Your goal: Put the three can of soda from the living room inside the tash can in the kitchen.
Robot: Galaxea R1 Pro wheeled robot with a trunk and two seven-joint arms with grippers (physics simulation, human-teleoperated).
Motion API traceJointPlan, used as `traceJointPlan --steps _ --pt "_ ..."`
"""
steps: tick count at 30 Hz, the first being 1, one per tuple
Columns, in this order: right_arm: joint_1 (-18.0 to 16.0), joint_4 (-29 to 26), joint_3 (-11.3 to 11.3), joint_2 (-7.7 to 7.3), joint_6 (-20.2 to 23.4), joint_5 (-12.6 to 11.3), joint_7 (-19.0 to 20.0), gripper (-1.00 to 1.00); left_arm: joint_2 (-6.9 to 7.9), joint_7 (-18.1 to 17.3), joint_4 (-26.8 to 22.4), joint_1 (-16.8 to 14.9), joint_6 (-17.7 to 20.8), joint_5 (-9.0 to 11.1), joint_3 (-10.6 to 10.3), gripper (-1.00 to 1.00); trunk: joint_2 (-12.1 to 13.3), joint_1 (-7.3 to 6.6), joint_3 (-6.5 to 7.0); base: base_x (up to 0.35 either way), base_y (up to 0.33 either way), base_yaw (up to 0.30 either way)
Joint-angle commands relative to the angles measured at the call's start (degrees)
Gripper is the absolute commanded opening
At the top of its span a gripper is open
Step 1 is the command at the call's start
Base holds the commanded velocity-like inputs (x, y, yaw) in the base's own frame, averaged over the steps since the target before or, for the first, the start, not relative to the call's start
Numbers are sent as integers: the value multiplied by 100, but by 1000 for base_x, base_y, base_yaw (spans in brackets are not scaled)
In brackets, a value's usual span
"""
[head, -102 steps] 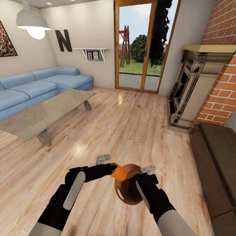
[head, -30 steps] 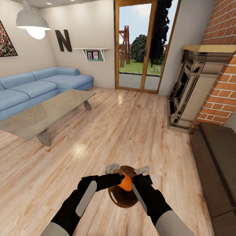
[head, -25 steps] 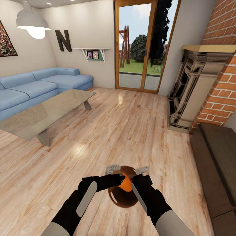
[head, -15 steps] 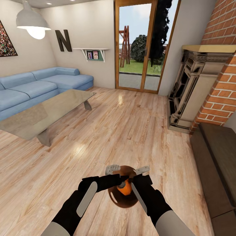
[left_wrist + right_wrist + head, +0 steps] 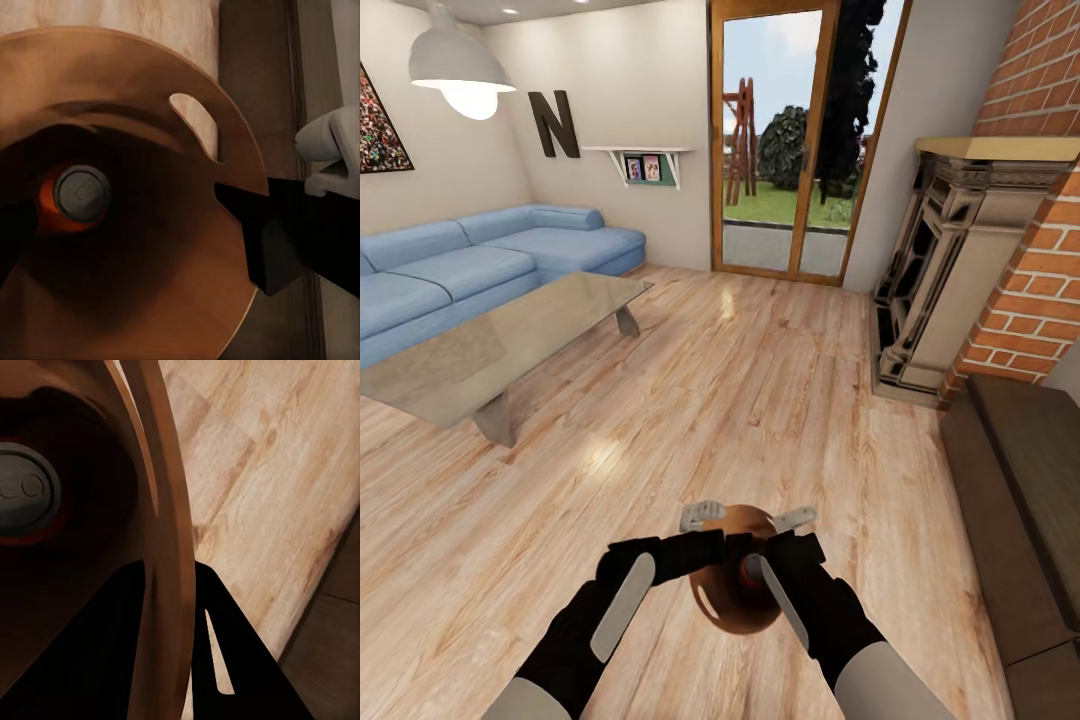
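The brown tash can (image 5: 722, 592) hangs low in front of me over the wood floor, and my right gripper (image 5: 787, 531) is shut on its rim. In the right wrist view that rim (image 5: 169, 540) runs between the two black fingers (image 5: 101, 649). My left gripper (image 5: 712, 530) hovers over the bin's mouth, open and holding nothing. One orange can of soda (image 5: 78, 196) with a grey top stands upright on the bin's bottom. It also shows as a reddish spot inside the bin, the can of soda (image 5: 749, 572).
I am in the living room. A glass coffee table (image 5: 510, 340) and a blue corner sofa (image 5: 470, 260) stand to the left. The brick fireplace (image 5: 960, 270) and a dark low cabinet (image 5: 1030, 480) are on the right, with a glass door (image 5: 795, 140) ahead.
The orange can has left my left gripper and dropped into the tash can. Before that, the left arm carried it rightward over the bin's mouth. The right gripper kept its hold on the rim.
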Motion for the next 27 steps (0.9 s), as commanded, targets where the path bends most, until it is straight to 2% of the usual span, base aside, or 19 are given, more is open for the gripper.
traceJointPlan --steps 1,4,8,10,12,14,19,20,23,27 --pt "-2 -16 -6 1 -6 14 27 -100 13 -7 -48 5 18 2 6 100 0 0 1 0 0 0" --pt "-2 -29 -21 1 -4 23 27 -100 31 -13 -290 16 79 8 23 100 0 0 1 0 0 0" --pt "-2 -37 -43 1 -4 27 27 -100 42 -16 -829 23 427 10 31 100 0 0 1 0 0 0" --pt "-2 -38 -50 1 -3 28 27 -100 47 -14 -1306 30 743 20 48 100 0 0 1 0 0 0" --pt "-2 -38 -52 1 -3 28 27 -100 54 -14 -1472 32 879 30 67 100 0 0 1 0 0 0" --pt "-2 -39 -53 1 -3 29 27 -100 78 -11 -1662 34 1168 27 193 100 0 0 1 0 0 0" --pt "-2 -39 -54 1 -3 29 27 -100 138 13 -1760 35 1506 6 513 100 0 0 1 0 0 0" --pt "-2 -39 -54 1 -3 29 27 -100 173 26 -1767 35 1557 4 563 100 0 0 1 0 0 0" --pt "-2 -39 -55 1 -3 31 27 -100 478 110 -1787 29 1714 5 864 100 0 0 1 0 0 0" --pt "-2 -39 -55 1 -3 31 27 -100 672 138 -1791 24 1842 0 1228 100 0 0 1 0 0 0"
